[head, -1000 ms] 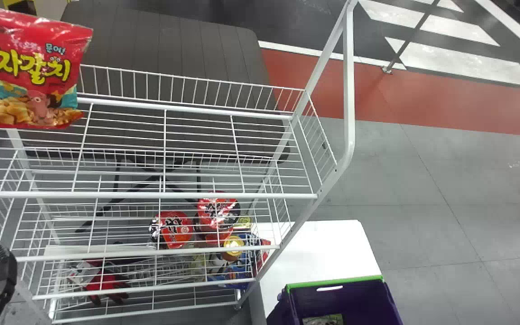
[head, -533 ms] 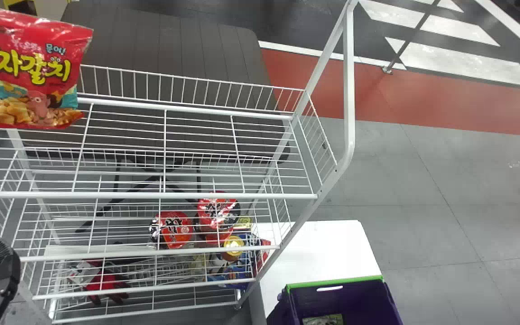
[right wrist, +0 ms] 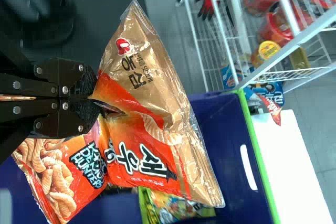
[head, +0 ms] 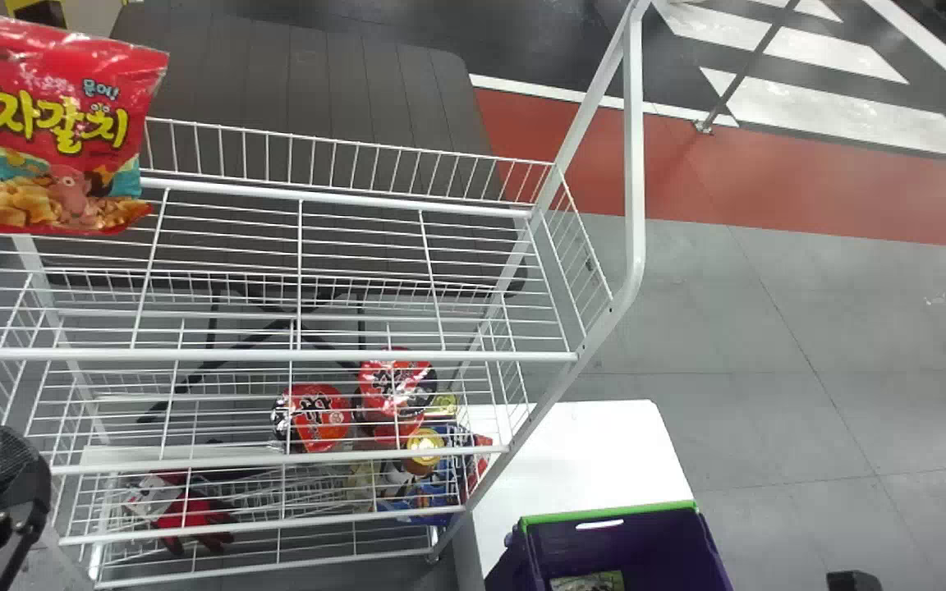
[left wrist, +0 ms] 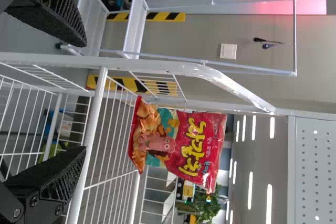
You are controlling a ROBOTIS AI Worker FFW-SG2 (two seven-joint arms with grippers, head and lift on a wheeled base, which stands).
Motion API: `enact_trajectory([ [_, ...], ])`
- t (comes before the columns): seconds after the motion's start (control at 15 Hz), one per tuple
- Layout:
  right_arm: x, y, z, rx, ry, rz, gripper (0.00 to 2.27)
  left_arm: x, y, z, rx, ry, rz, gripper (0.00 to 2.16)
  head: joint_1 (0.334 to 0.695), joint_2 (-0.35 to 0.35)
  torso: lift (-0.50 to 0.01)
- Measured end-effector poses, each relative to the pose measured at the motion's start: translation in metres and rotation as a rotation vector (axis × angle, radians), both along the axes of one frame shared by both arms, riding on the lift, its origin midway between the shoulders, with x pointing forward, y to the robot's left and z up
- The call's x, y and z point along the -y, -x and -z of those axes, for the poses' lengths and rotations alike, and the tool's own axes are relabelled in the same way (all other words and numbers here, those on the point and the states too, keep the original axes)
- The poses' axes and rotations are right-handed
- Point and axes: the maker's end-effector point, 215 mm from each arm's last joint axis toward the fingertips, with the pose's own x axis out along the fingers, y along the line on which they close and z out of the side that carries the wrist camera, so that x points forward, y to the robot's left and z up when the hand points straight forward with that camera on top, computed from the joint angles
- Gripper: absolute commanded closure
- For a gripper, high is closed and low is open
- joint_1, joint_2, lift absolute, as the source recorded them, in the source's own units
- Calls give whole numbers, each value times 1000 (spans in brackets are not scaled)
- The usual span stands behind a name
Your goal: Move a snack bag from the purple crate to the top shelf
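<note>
At the lower left of the head view is my left gripper (head: pixel 20 484); in the left wrist view the left gripper (left wrist: pixel 84 98) has its two fingers wide apart with nothing between them. A dark tip of my right gripper (head: pixel 853 581) shows at the head view's bottom edge, right of the purple crate (head: pixel 629 542). In the right wrist view the right gripper (right wrist: pixel 94 97) is shut on an orange and tan snack bag (right wrist: pixel 152 124), pinched and creased, over the purple crate (right wrist: pixel 231 145). A red snack bag (head: pixel 62 123) stands on the top shelf (head: pixel 342 355) at the left.
Another bag (right wrist: pixel 173 205) lies in the crate, which rests on a white table (head: pixel 588 460). Red cup noodles (head: pixel 317 417) and red gloves (head: pixel 194 517) are on lower shelves. The rack's white post (head: pixel 636 164) rises between shelf and floor.
The left gripper has moved slightly right in the head view. The right gripper's dark tip has come into the head view at the bottom edge.
</note>
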Motion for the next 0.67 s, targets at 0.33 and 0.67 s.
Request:
enact_trajectory([
  [0.33,-60,-32,-72,36,-141,93,1700,2,1,1,-3,-2,-7,120,695,-350,-1],
  [0.67,-101,-105,-147,276,-145,5,1700,14,4,1,-9,-13,15,120,695,-273,-1],
])
